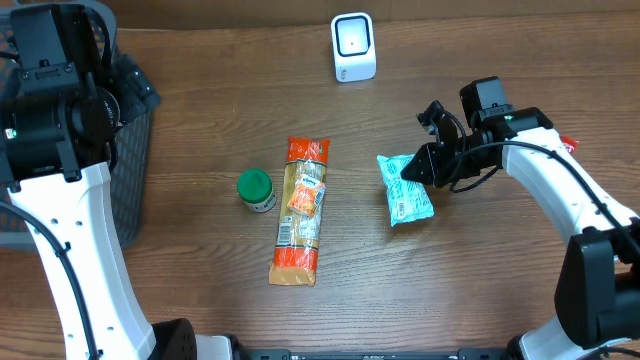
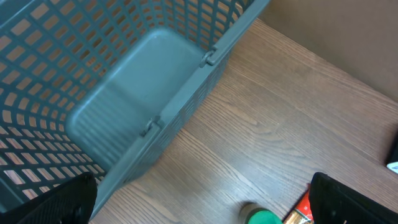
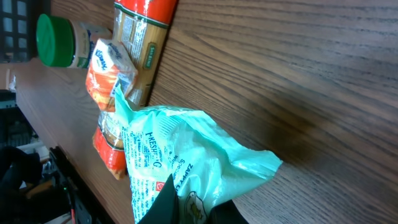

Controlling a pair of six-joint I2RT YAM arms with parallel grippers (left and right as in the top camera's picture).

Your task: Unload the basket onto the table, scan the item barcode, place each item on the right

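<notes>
A teal snack packet (image 1: 405,190) is held above the wooden table at right of centre. My right gripper (image 1: 416,170) is shut on its near edge. In the right wrist view both dark fingers pinch the crinkled teal packet (image 3: 186,155) at the bottom, at my right gripper (image 3: 194,208). I make out no barcode on its printed side. The white scanner (image 1: 353,47) stands at the back centre, apart from the packet. My left gripper (image 2: 202,205) hangs open with nothing between its fingers, above the table beside the basket.
A long orange packet (image 1: 300,210) with a small tissue pack on it lies mid-table. A green-lidded jar (image 1: 256,190) stands left of it. A grey-blue mesh basket (image 2: 124,112) takes up the far left edge of the table.
</notes>
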